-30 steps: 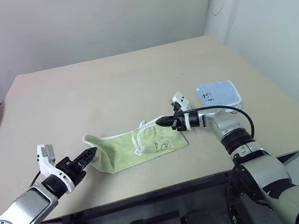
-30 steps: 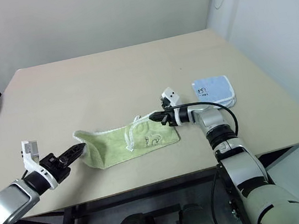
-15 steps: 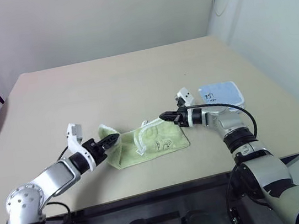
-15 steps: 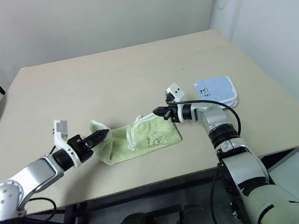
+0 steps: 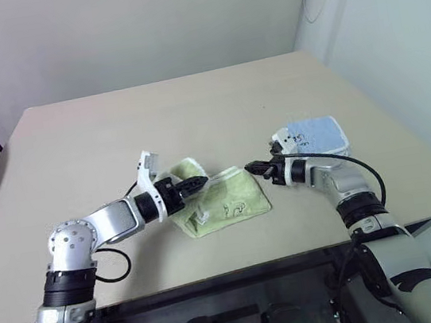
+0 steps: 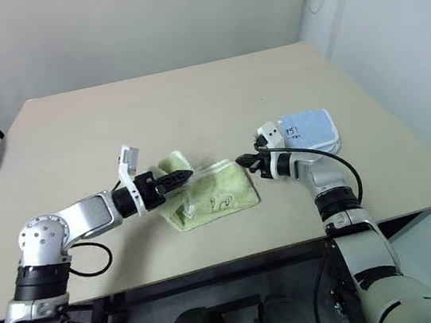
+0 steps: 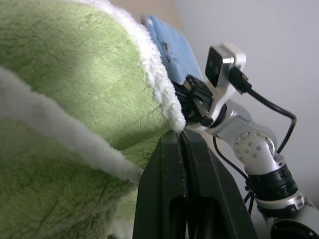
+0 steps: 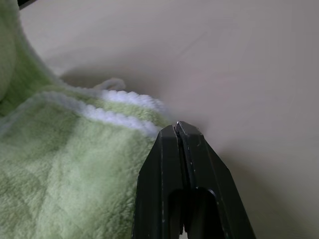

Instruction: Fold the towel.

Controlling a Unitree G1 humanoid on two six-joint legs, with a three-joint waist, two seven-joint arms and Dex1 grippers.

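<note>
My arms are brushed silver metal with rounded joint housings and black ring collars. Each ends in a slim black two-fingered left gripper (image 5: 199, 183) and right gripper (image 5: 252, 167) — a small white camera block sits at each wrist, with black cables looping alongside.

We get two head views looking down over table (image 5: 192, 108), sharing towel (image 5: 229, 204); wrist views sit close along each gripper, facing towel.
</note>
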